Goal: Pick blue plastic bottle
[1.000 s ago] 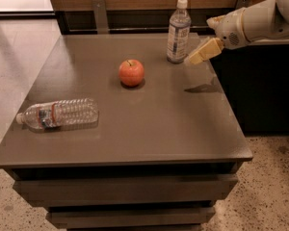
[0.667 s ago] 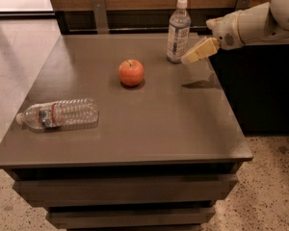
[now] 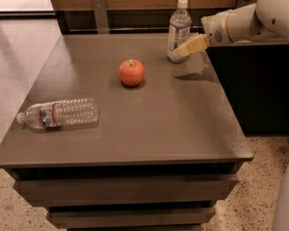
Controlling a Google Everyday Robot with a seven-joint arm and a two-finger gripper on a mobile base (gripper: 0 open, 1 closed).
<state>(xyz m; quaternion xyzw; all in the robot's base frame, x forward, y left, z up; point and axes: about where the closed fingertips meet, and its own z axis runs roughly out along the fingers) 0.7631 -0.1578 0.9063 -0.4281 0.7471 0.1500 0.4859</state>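
Two bottles, one apple (image 3: 131,72), all on one table (image 3: 159,124). Gripper (image 3: 183,51) low over the table; fully open; nothing seen held. Blue plastic bottle (image 3: 178,32) upright just left of the gripper, its base beside the tip. Ribbed clear bottle (image 3: 60,113) lying flat, well apart, left and nearer.

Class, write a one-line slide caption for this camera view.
Gripper beside the upright blue plastic bottle, far across the table; apple mid-table, ribbed bottle lying nearest the camera.
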